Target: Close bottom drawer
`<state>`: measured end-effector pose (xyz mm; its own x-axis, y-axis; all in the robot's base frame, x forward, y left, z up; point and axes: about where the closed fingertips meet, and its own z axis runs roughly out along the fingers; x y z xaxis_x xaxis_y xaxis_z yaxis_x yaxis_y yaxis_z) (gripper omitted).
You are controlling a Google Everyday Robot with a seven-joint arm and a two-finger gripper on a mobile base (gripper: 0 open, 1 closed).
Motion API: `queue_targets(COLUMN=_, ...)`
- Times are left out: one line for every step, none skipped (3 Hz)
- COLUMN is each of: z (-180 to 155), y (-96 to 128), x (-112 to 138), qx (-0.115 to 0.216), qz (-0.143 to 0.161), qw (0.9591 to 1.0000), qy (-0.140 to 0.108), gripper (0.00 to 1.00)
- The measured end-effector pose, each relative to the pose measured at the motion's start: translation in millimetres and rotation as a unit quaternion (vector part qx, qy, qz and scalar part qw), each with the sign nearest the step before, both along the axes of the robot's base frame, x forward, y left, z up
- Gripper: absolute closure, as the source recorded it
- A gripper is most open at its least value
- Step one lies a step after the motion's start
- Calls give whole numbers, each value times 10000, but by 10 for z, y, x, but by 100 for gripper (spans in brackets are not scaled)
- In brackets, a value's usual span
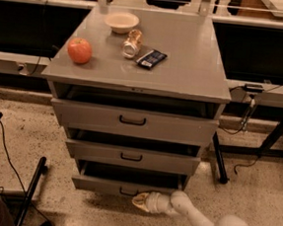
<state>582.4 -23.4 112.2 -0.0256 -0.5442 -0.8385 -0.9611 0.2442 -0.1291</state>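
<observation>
The bottom drawer (100, 183) is the lowest and narrowest of three grey drawers in the cabinet. It stands a little way out, with a dark gap above its short front panel and a small dark handle (126, 191). My gripper (139, 201) is low at the floor, right against the drawer's front just right of the handle. The white arm reaches in from the lower right.
The top drawer (133, 120) and middle drawer (131, 156) also stand slightly out. On the cabinet top (194, 70) lie an apple (80, 50), a bowl (121, 21), a tipped can (131, 43) and a dark packet (150, 58). A black pole (31, 189) leans at lower left.
</observation>
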Motion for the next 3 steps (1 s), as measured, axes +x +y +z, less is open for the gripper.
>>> queue_targets(z=11, y=14, x=80, qx=-24, qz=0, qw=10000, qy=-42, gripper=100)
queue_targets(z=44, y=40, x=237, qx=-97, qz=68, qw=9998, qy=-151, gripper=100)
queue_targets(z=16, y=66, x=290, qx=-138, qz=196, qw=9995, qy=-193, gripper=100)
